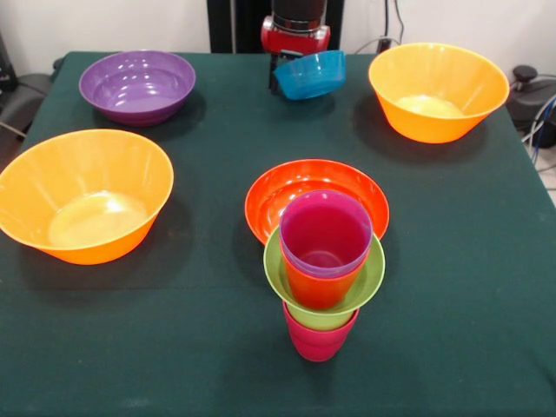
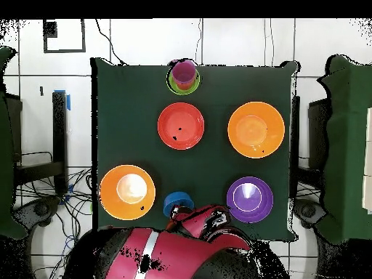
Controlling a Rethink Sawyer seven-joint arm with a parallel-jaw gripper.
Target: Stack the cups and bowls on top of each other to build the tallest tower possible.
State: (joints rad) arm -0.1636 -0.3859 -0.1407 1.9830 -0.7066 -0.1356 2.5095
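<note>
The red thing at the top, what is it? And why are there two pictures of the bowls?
That is a robot arm. Its gripper, a kind of hand, seems to pinch the tilted blue bowl by its rim. One picture looks across the green table at the robot. The other looks straight down, with the robot at the bottom. On the table sit two orange bowls, a purple bowl, a red-orange bowl and a little tower of stacked pieces.

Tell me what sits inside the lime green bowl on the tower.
In the lime green bowl stands an orange-red cup, with a purple cup nested in it. The bowl's floor is hidden by them. A crimson cup is below.
</note>
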